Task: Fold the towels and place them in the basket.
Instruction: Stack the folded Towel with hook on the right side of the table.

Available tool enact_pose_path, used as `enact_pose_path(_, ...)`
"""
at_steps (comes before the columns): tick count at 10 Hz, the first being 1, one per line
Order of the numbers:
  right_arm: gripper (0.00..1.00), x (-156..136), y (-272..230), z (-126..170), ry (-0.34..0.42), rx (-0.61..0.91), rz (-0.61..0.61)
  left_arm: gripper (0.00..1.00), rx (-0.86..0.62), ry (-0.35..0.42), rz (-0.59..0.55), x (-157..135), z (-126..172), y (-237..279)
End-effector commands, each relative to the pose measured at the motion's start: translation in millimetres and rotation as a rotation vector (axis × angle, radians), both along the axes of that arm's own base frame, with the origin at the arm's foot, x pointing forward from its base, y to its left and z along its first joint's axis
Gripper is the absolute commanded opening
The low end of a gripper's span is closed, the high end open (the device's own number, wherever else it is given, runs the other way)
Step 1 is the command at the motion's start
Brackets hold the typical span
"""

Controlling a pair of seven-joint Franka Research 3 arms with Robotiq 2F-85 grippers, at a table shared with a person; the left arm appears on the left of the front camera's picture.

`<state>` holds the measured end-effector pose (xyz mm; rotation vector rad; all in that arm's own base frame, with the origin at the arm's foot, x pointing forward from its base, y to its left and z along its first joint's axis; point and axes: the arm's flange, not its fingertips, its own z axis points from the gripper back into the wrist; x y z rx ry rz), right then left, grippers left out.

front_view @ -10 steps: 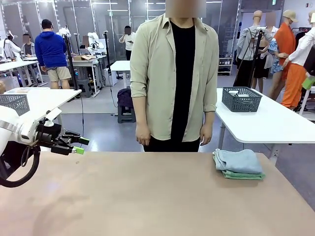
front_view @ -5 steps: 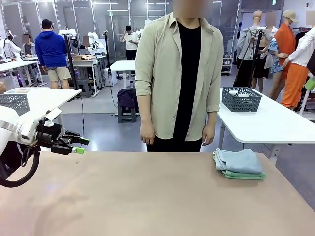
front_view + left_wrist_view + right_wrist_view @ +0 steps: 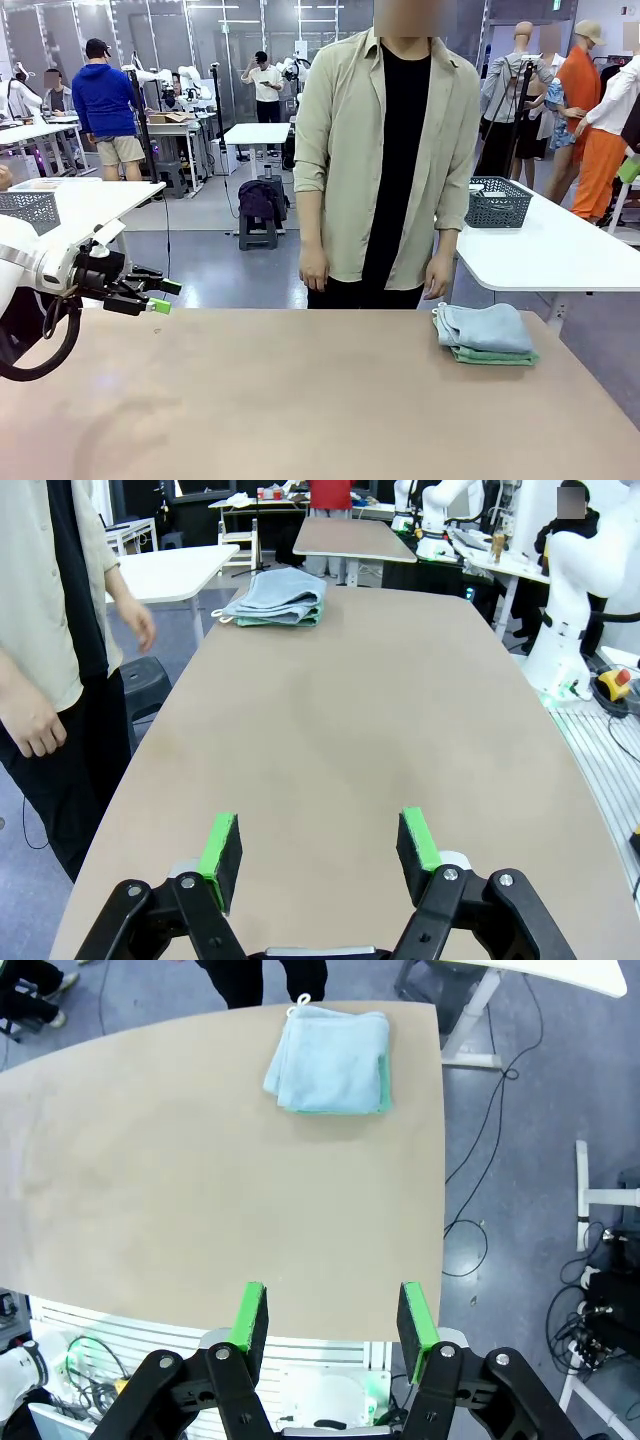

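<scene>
Two folded towels lie stacked at the table's far right corner, the pale grey-blue one (image 3: 485, 327) on top of the mint green one (image 3: 497, 356). The stack also appears far ahead in the left wrist view (image 3: 275, 597) and below in the right wrist view (image 3: 330, 1062). The dark basket (image 3: 500, 203) stands on a white table behind, partly hidden by the person's arm. My left gripper (image 3: 165, 296) hovers open and empty at the table's far left edge. My right gripper (image 3: 332, 1320) is open and empty, high over the near right edge.
A person (image 3: 385, 160) stands at the far side, hands hanging down. A lighter grey perforated basket (image 3: 28, 208) sits on another white table at left. The brown table (image 3: 300, 400) is bare apart from the towels.
The person has stepped to the right and now covers the left end of the dark basket. Both arms and the towels have stayed where they were.
</scene>
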<state>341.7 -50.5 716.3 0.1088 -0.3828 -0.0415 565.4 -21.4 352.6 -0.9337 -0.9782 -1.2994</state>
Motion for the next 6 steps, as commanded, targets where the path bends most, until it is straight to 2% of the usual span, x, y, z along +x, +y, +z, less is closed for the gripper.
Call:
enact_pose_path(1, 0.66, 1.3, -0.1, 1.3, -0.002, -0.003, -0.004, 0.80, -0.002, -0.003, -0.001, -0.7, 1.8, -0.2)
enact_pose_path(6, 0.66, 1.3, -0.1, 1.3, -0.002, -0.003, -0.004, 0.80, -0.002, -0.003, -0.001, -0.7, 1.8, -0.2)
